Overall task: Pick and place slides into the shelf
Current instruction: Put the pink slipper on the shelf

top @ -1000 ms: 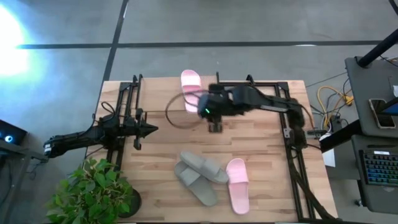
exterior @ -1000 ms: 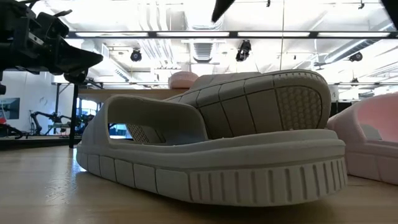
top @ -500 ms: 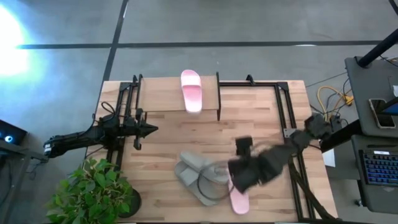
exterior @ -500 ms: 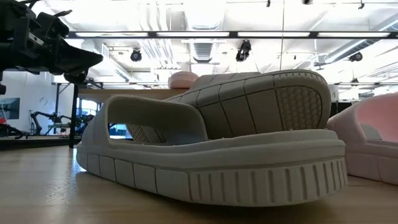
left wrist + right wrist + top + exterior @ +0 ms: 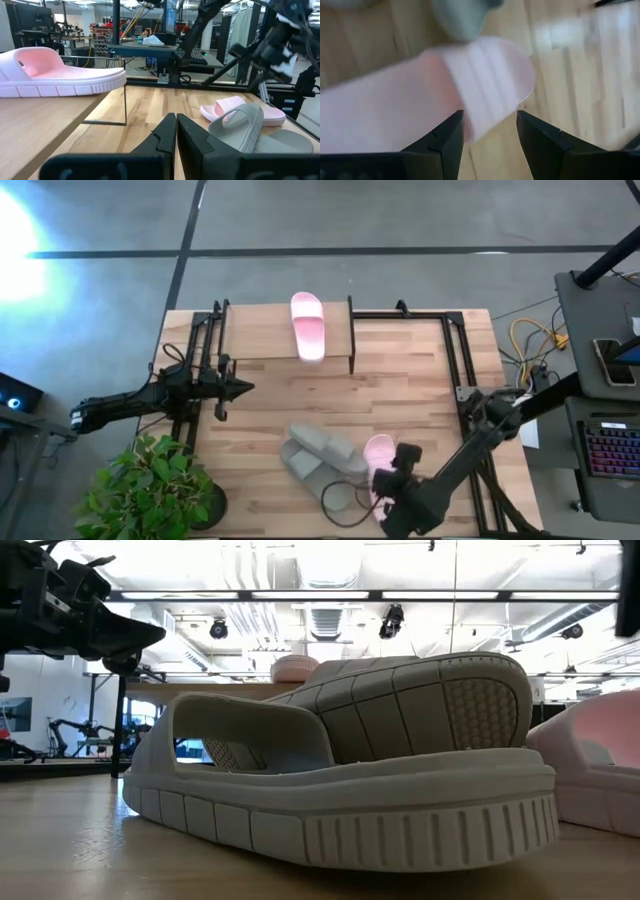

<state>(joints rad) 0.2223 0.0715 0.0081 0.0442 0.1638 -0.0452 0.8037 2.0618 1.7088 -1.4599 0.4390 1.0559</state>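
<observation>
The right arm hides most of the near pink slide (image 5: 379,452) from above — the right wrist view of it (image 5: 445,80) is smeared.

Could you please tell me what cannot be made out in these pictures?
- High view: the right gripper and arm cover the near end of the pale pink slide sandal on the table.
- Low view: the grey-green slide sandals fill the picture and hide most of the low wood-topped shelf.
- Right wrist view: motion blur smears the pink sandal.

robotics lab | shown by: exposed ceiling ducts (image 5: 320,615), other robot arms (image 5: 75,730), equipment racks (image 5: 102,35), concrete floor (image 5: 400,220), keyboard (image 5: 610,450)
</observation>
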